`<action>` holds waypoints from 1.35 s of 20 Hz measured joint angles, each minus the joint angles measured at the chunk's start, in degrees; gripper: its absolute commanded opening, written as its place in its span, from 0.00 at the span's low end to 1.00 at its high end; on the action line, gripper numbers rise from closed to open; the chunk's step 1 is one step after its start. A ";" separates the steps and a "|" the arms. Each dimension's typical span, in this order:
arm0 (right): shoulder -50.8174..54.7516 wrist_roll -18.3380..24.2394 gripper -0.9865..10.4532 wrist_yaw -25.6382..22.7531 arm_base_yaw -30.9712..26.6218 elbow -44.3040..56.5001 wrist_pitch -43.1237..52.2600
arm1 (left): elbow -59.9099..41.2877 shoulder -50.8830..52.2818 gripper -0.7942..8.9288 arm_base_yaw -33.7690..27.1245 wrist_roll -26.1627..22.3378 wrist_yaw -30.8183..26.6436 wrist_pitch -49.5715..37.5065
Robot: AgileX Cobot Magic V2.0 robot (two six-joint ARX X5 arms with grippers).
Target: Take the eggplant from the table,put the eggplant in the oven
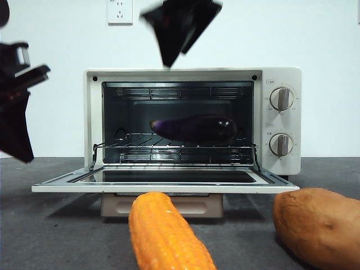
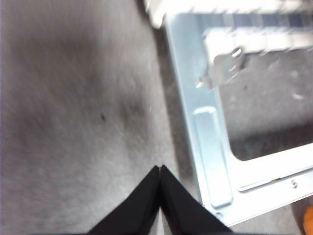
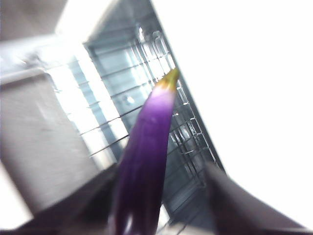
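The dark-purple eggplant (image 1: 196, 128) lies on the wire rack inside the cream-white oven (image 1: 284, 76), whose door (image 1: 163, 185) hangs open and flat. My right gripper (image 1: 179, 31) hangs above the oven's front, apart from the eggplant in the front view. In the right wrist view its jaws stand wide apart, with the eggplant (image 3: 146, 147) and the rack showing between them, blurred. My left gripper (image 1: 17, 101) hovers at the left of the door. Its jaws (image 2: 160, 169) are shut on nothing above the grey table (image 2: 73, 98), beside the door's corner.
An orange corn cob (image 1: 163, 233) lies in front of the oven, close to the camera. A brown sweet potato (image 1: 320, 225) sits at the front right. A wall socket (image 1: 120, 11) is on the white wall behind.
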State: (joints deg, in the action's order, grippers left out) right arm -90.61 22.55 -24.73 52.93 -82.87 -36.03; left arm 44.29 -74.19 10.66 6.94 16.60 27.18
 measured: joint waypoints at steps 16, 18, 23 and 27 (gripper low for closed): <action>26.23 -6.69 0.09 10.23 3.58 0.00 -5.35 | 0.00 -14.82 0.09 -4.39 -3.52 14.21 -1.38; 27.69 -7.02 0.09 10.25 3.61 0.00 -5.64 | 0.00 -16.39 0.09 -4.42 -4.07 16.11 -1.88; 30.73 -7.63 0.09 10.23 3.61 0.00 -6.82 | 0.00 -19.52 0.09 -4.42 -4.96 22.93 -4.00; 32.46 -7.82 0.09 10.21 3.61 0.00 -7.91 | 0.00 -21.97 0.09 -4.68 -5.16 26.75 -5.99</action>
State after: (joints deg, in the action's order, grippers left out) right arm -58.15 14.72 -14.52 56.53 -82.87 -43.94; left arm 44.29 -96.16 5.98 1.78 43.35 21.19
